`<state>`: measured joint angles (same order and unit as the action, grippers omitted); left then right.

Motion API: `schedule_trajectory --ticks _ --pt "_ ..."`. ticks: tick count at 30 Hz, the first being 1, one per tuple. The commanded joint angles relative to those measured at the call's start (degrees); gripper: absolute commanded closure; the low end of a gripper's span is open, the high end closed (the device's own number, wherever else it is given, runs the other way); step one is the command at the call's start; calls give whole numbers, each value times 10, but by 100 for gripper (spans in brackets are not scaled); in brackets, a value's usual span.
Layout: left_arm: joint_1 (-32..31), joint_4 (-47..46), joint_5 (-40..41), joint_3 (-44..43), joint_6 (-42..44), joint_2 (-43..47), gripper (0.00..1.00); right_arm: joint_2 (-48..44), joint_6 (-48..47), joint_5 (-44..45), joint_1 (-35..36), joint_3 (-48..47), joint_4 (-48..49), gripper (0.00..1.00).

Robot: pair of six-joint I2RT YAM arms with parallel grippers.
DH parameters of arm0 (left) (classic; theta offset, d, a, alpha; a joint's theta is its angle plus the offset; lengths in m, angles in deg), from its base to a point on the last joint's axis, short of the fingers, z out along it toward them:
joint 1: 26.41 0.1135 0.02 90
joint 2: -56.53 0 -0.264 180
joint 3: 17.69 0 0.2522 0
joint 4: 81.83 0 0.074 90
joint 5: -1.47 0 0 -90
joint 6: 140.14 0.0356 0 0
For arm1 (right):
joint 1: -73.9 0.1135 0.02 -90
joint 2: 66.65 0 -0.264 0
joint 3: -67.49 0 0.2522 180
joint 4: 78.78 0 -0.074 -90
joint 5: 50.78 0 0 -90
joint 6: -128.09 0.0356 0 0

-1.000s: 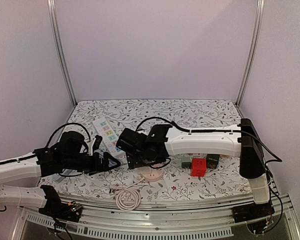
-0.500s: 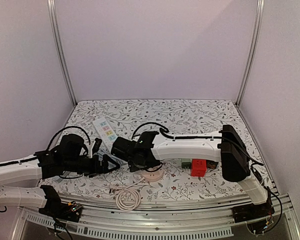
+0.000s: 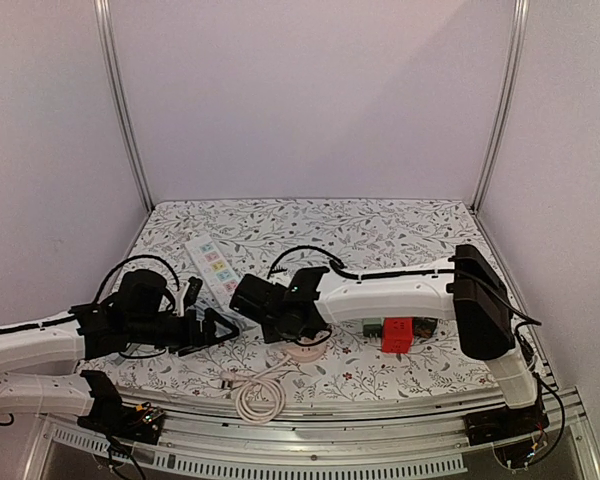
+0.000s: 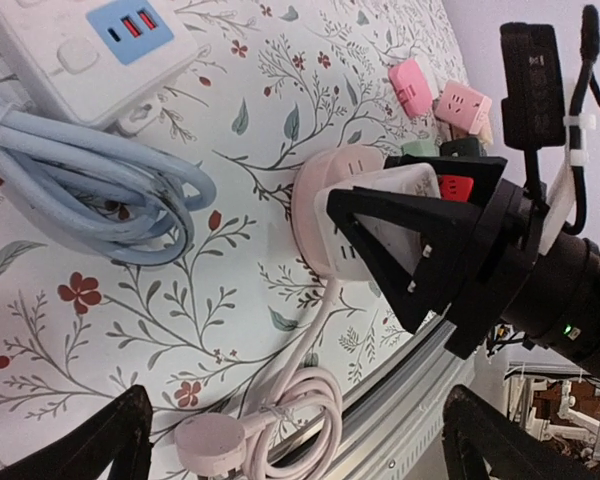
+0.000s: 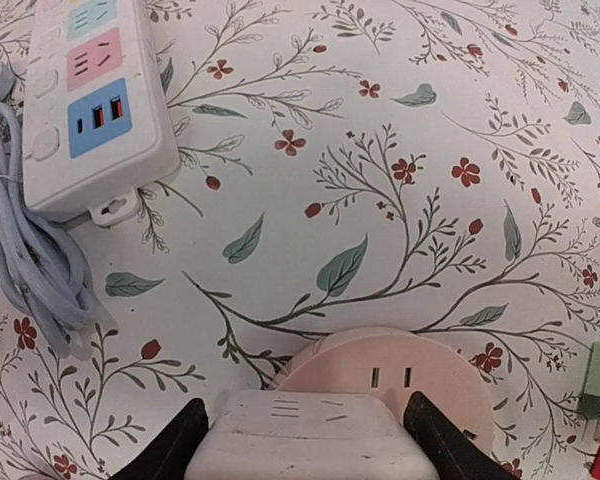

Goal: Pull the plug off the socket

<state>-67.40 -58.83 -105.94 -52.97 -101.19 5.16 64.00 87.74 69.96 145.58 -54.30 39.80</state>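
Item, setting: white enclosure walls (image 3: 310, 100) around a table (image 3: 400, 225) covered in floral cloth. Item, right arm (image 3: 390, 295): we record it stretched from the right edge across to the lower centre of the top view, low over the cloth, a posture we read as chosen to bring its fingers square onto the plug. Item, left arm (image 3: 30, 345): lying along the lower left, its camera aimed at the work. Item, power strip (image 5: 90, 100): white with coloured outlets, upper left of the right wrist view, a pale blue cable (image 4: 90, 185) bundled just beside it. Item, pink cord (image 3: 258, 395): coiled near the bottom edge. Item, pink socket (image 5: 400, 370): round, flat on the cloth, lower centre, one pair of slots bare. Item, white plug (image 5: 315, 440): over the near part of that socket; whether its prongs sit fully inside we cannot tell. Item, red adaptor (image 3: 397, 335): right of the socket, apart from it. Item, right gripper (image 4: 375, 240): pinched onto the white plug, one finger on each side, so the plug lies directly between the pads. We judge a grip on the socket by the left gripper, then a pull to part the two, is what remains. Item, left gripper (image 4: 295, 410): fingers spread wide, holding nothing, near the socket but not touching it.
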Motion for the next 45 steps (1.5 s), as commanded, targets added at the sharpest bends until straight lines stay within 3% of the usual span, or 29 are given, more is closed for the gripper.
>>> schedule_trajectory --ticks 1,6,14,19,28,35,45 --pt "16 -30 -21 13 -20 3 1 -89 -57 -30 3 105 144 61" --pt "24 -60 -37 10 -56 -1 0 -191 -118 -51 3 246 306 63" --pt "25 -116 -82 -26 -87 -45 0 -309 -235 -89 31 370 454 63" --pt "23 -162 -109 -56 -103 -83 0 -351 -298 -98 50 377 458 63" --pt "4 -234 -128 -71 -127 -131 0 -397 -312 -149 57 391 471 63" --pt "-29 -232 -125 -100 -118 -160 1 -403 -312 -170 59 402 470 63" --pt "-71 -227 -139 -132 -110 -232 0 -422 -325 -136 63 414 468 63"
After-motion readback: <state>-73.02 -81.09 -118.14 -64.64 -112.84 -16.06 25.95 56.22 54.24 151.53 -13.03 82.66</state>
